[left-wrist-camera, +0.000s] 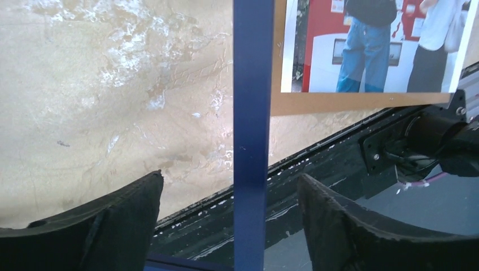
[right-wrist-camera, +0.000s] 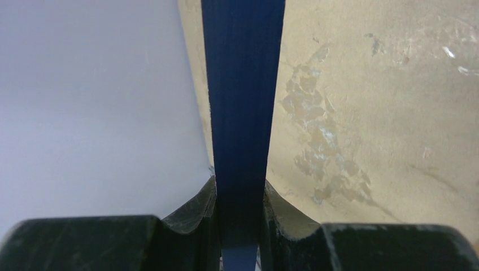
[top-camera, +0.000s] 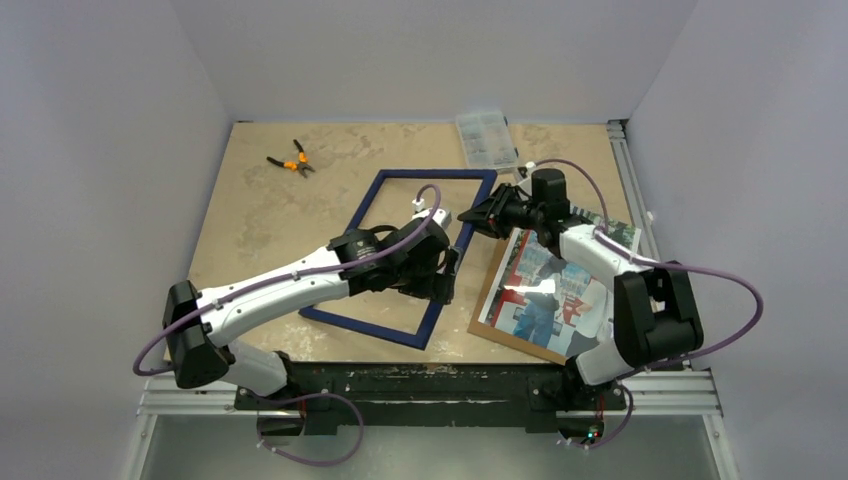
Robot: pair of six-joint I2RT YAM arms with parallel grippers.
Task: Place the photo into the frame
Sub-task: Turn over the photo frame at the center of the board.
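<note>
Frame [right-wrist-camera: 243, 113] rail, thin flat blue, sits pinched between right jaws.

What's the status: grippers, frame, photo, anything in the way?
Left gripper open, straddling the frame rail. Right gripper shut on same rail. Photo outside, lying on the brown board. Pliers far off.

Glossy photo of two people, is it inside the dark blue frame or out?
Out. The glossy photo lies on the brown rectangular board, beside the dark blue rectangular frame, whose opening shows bare tabletop.
</note>
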